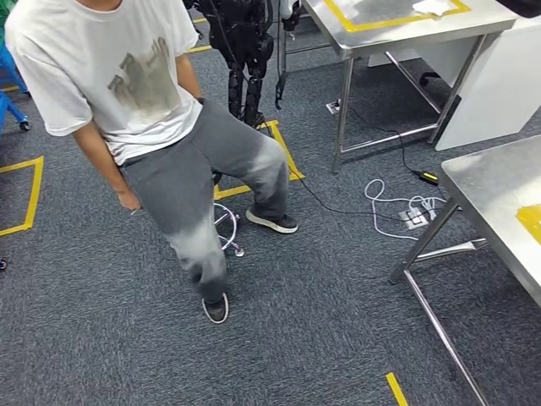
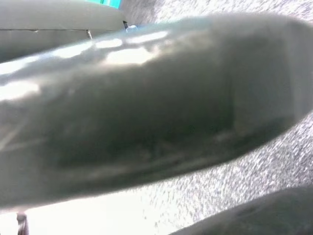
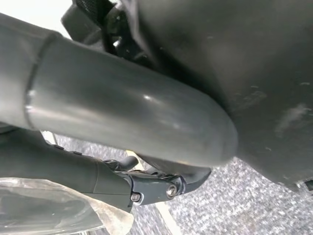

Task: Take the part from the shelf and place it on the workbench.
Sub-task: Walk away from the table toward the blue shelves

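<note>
We see our right hand (image 3: pixel 110 171) with clear film on it, whether it holds a part and in what orientation unclear; our left hand's (image 2: pixel 147 112) state is unclear; a person (image 1: pixel 146 110) sits upper left.

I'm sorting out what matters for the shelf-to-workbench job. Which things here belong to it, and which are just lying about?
Job:
- near steel workbench

Lying about:
- seated person
- stool
- white cable
- power strip
- far table
- other robot
</note>
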Action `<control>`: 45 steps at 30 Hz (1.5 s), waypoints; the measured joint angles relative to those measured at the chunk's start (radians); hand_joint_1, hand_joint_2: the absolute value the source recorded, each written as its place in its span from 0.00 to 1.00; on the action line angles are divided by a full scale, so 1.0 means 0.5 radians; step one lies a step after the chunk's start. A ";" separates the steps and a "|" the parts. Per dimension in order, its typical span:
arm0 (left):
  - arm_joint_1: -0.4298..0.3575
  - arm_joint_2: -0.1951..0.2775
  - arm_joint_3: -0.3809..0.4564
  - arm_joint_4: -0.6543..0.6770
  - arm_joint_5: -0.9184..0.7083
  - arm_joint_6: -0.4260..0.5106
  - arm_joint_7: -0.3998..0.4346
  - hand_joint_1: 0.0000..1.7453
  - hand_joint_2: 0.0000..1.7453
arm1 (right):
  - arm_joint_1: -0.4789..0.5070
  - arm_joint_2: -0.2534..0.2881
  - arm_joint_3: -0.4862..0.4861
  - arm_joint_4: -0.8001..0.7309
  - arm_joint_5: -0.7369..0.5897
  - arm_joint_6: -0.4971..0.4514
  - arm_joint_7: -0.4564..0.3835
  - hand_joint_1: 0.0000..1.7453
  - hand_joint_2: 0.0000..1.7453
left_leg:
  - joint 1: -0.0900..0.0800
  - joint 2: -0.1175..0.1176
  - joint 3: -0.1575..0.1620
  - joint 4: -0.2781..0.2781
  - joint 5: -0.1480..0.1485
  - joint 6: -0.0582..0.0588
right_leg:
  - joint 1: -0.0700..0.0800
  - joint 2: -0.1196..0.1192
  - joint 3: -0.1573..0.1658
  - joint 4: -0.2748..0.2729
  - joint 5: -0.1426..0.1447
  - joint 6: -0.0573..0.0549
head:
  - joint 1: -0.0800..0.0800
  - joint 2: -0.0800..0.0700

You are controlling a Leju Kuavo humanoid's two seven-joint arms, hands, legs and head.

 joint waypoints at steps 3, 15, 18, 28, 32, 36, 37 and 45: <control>-0.007 0.003 0.017 0.000 0.004 -0.005 -0.001 0.00 0.00 | 0.002 0.002 0.010 0.000 0.004 0.001 0.003 0.00 0.00 | 0.005 0.105 -0.162 0.354 -0.163 -0.023 | 0.006 -0.078 0.013 -0.005 -0.007 -0.026 | -0.010 0.000; 0.005 0.080 0.162 -0.001 0.136 -0.081 -0.040 0.00 0.00 | -0.037 0.039 0.165 -0.003 0.143 0.101 -0.010 0.00 0.00 | -0.006 0.196 0.028 -0.076 0.051 0.050 | 0.033 -0.210 0.056 0.028 -0.112 0.031 | 0.003 0.000; 0.001 0.087 0.182 -0.001 0.140 -0.080 -0.040 0.00 0.00 | -0.046 0.046 0.198 -0.004 0.143 0.108 -0.018 0.00 0.00 | -0.001 0.143 0.032 -0.087 0.056 0.072 | 0.032 -0.074 -0.107 0.377 -0.274 0.042 | 0.012 0.000; 0.000 0.091 0.215 -0.001 0.159 -0.085 -0.037 0.00 0.00 | -0.056 0.049 0.251 -0.004 0.140 0.121 -0.032 0.00 0.00 | -0.004 0.000 0.035 -0.082 0.054 0.061 | 0.040 0.001 -0.117 0.295 -0.112 0.020 | 0.013 0.000; 0.005 0.099 0.308 -0.001 0.306 -0.127 -0.021 0.00 0.00 | -0.053 0.053 0.365 -0.004 0.139 0.164 -0.047 0.00 0.00 | -0.002 -0.015 -0.036 0.017 0.010 -0.004 | 0.029 0.015 0.023 -0.026 0.005 -0.052 | -0.002 0.000; 0.007 0.102 0.414 -0.001 0.391 -0.102 -0.028 0.00 0.00 | -0.053 0.041 0.463 -0.005 0.139 0.176 -0.055 0.00 0.00 | 0.017 0.118 -0.239 0.450 -0.167 -0.042 | 0.040 -0.091 0.041 -0.034 -0.008 -0.073 | -0.013 0.000; 0.011 0.102 0.437 -0.001 0.408 -0.086 -0.035 0.00 0.00 | -0.054 0.036 0.493 -0.006 0.139 0.177 -0.060 0.00 0.00 | 0.022 0.125 -0.245 0.461 -0.145 -0.046 | 0.042 -0.115 0.047 -0.034 -0.014 -0.073 | -0.013 0.000; 0.032 0.062 0.533 0.000 0.308 -0.068 -0.023 0.00 0.00 | -0.052 -0.016 0.620 -0.012 -0.028 0.191 -0.116 0.00 0.00 | -0.015 0.251 0.009 -0.060 0.054 0.028 | 0.061 -0.290 0.115 -0.043 -0.098 -0.006 | -0.004 0.000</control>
